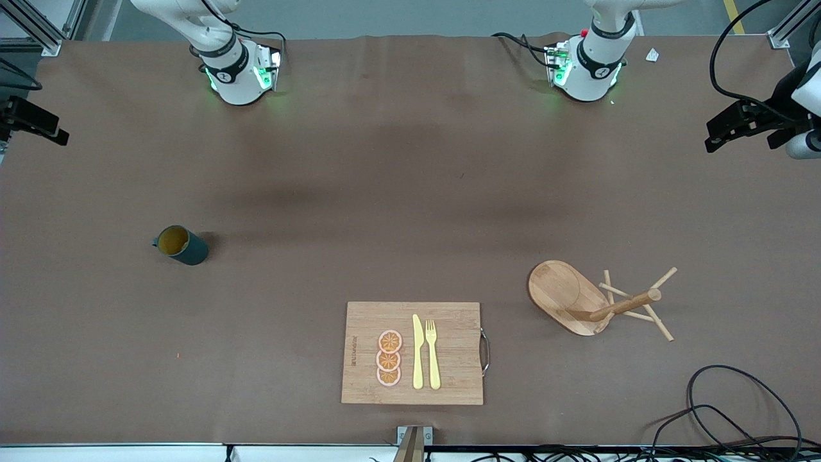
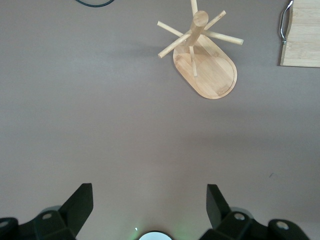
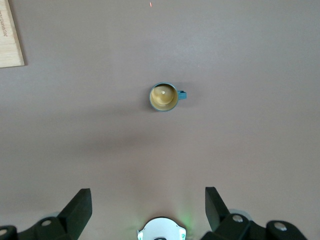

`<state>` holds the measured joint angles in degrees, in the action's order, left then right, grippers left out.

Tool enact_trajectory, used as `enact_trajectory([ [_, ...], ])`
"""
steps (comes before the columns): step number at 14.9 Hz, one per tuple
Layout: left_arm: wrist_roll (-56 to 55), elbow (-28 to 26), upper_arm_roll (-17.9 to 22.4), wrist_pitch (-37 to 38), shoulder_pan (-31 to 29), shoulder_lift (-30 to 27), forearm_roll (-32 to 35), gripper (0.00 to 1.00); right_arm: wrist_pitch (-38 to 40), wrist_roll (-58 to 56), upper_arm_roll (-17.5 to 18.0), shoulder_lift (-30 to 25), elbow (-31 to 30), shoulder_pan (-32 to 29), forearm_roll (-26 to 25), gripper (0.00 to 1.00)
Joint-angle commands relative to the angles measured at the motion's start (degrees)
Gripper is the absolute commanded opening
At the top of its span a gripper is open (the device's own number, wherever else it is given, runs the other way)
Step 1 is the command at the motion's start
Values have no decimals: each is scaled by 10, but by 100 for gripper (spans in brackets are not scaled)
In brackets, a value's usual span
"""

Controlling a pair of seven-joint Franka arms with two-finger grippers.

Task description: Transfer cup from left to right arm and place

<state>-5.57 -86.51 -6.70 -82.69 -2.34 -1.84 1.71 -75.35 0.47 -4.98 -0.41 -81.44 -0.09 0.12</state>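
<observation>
Brown matte table (image 1: 397, 192) fills nearly everything, evenly lit with faint soft shadows. Grey floor strip along the top edge. Aluminium frame posts (image 1: 38, 25) at the corners. Black cables (image 1: 725, 410) loop at the table's near corner.

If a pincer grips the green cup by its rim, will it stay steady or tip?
The cup looks stiff and probably light: it is small and shows only its yellow inside. Standing upright on the table, it should not roll. Its small side handle may shift the balance slightly.
</observation>
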Motion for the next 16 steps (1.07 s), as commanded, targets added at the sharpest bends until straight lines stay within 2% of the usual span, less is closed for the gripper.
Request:
enact_trajectory([
  [1, 7, -9, 0, 4, -2, -15, 3, 100, -14, 5, 0, -30, -38, -1, 6, 100],
  [5, 7, -1, 0, 4, 0, -12, 7, 100, -73, 1, 1, -70, -109, 1, 6, 100],
  [16, -4, 2, -16, 5, 2, -10, 4, 100, -69, -16, 0, -69, -108, -1, 7, 100],
])
